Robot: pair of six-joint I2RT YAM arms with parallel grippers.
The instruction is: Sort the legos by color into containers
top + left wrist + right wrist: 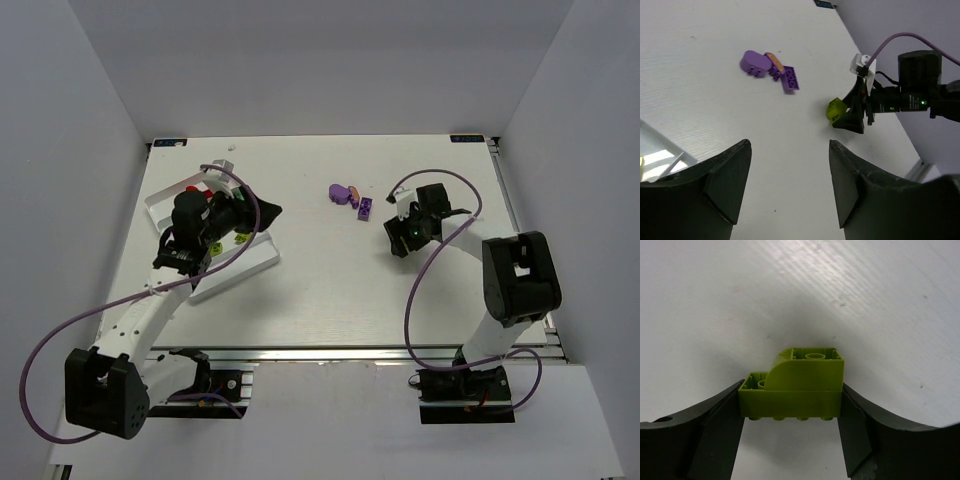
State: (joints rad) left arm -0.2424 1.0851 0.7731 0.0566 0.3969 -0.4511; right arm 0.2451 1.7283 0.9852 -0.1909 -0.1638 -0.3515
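A yellow-green plastic brick (805,376), a stepped block with a curved shoulder, open round tubes on its upturned side and a row of studs along its lower edge, is clamped in the right jaws. The dark pads press its two ends, over the right part of the worktop (320,295), a white sheet with a fine ribbed grain.

The left jaws stand apart with nothing between them, over the right edge of the white rectangular plastic tray (247,265) at the left of the worktop. The arm hides much of the tray. A red brick (197,188) shows at its far end, and a green brick (215,243) and a small yellow-green brick (240,237) lie nearer. Which compartments they sit in cannot be told.

On the bare worktop, far of centre, lies a cluster: a rounded purple brick (754,62), a pinkish-orange oval piece (774,60) touching it, and a flat purple studded plate (790,80) just beside them.
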